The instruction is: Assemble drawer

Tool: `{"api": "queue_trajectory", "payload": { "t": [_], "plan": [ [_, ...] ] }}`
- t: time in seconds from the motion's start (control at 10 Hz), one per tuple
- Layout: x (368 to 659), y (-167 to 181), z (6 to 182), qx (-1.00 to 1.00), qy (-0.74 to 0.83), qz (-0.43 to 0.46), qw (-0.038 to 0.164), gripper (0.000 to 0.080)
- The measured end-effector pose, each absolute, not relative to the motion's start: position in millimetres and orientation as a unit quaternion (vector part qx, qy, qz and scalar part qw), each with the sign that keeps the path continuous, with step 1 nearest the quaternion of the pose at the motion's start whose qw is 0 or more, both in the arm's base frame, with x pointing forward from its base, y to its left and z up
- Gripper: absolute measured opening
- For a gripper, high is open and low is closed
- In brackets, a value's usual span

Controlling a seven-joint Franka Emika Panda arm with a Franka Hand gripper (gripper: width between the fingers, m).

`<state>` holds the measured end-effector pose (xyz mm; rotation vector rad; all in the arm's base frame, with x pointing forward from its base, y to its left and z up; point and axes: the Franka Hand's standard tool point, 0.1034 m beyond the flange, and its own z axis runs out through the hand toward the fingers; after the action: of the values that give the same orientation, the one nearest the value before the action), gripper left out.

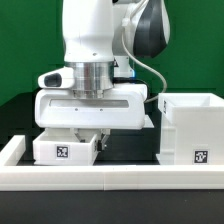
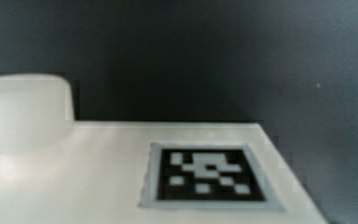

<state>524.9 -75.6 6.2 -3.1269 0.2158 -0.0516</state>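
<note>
A small white drawer tray (image 1: 64, 148) with a black-and-white tag on its front stands at the exterior view's left, behind the border wall. My gripper (image 1: 96, 137) is down at the tray's right end, and the wide white hand is above it. The fingers are around the tray's right wall, but I cannot tell whether they hold the tray. The large hollow white drawer box (image 1: 190, 128), also tagged, stands upright at the exterior view's right, apart from the gripper. In the wrist view a white tagged face (image 2: 202, 172) fills much of the frame's lower half from very close. A blurred white rounded shape (image 2: 23, 110) sits beside it.
A low white border wall (image 1: 110, 178) runs along the front of the dark table. A small white piece (image 1: 150, 119) shows between the hand and the box, and I cannot tell what it is. A green backdrop stands behind the arm.
</note>
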Motion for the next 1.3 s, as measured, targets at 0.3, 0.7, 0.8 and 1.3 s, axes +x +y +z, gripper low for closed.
{"api": "queue_trajectory", "payload": {
  "t": [0.3,0.7,0.8,1.3],
  "plan": [
    [525,-76,6.2,-0.997,0.069,-0.017,0.003,0.0041],
    [525,-76,6.2,-0.997,0.069,-0.017,0.003,0.0041],
    [526,-74,7.3,-0.998,0.058,-0.015,0.003,0.0041],
    [527,-72,30.4,-0.999,-0.028,-0.024,0.013,0.0041]
  ]
}}
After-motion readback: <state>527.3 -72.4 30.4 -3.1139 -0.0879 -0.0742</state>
